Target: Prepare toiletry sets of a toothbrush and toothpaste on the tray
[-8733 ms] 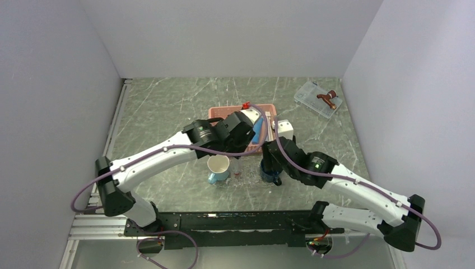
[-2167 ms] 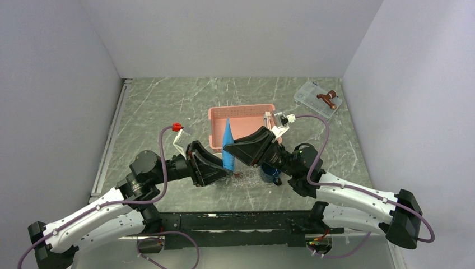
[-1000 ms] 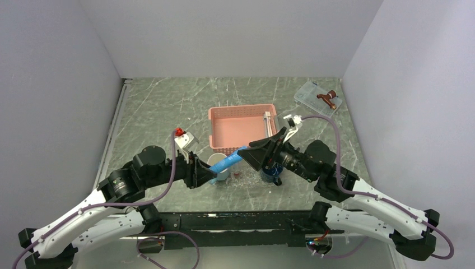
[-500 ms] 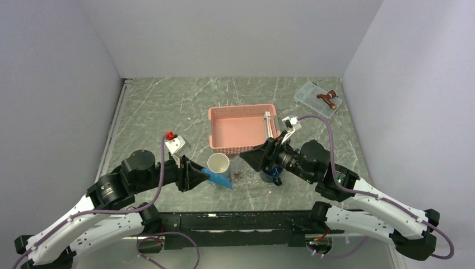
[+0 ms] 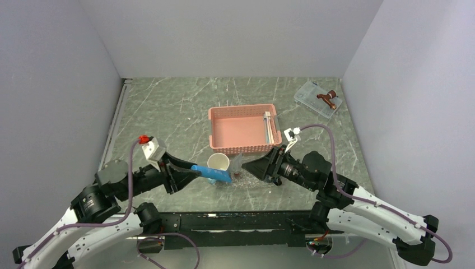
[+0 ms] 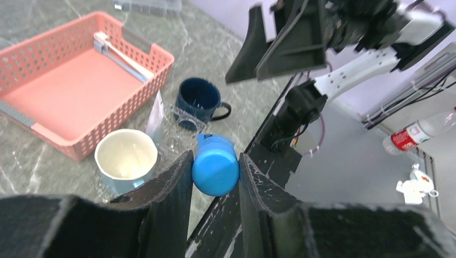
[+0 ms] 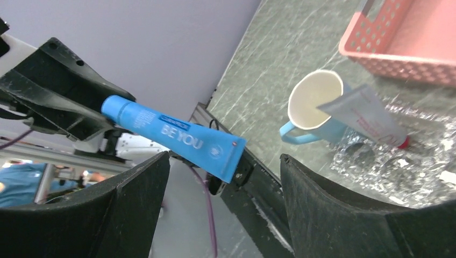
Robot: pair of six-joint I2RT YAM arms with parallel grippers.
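**Left tool** (image 6: 215, 163): clenched on the round end of a blue toothpaste (image 7: 177, 135). The tube sticks out past its tips, off the counter (image 5: 168, 112), toward the pale mug (image 5: 218, 163) just ahead.

**Ahead of the tool:** the mug appears to stand on the clear tray (image 7: 376, 161). A grey tube (image 7: 365, 115) stands upright by the mug, and a dark blue mug (image 6: 199, 97) stands beside it.

**Farther ahead:** the toothbrush (image 6: 121, 51) stock lies in the pink basket (image 5: 238, 150).

**Right tool** (image 5: 255, 167): facing the left one, spread wide and empty.

**Judged progress:** early. No brush shows on the tray, and the blue tube is not yet set down.
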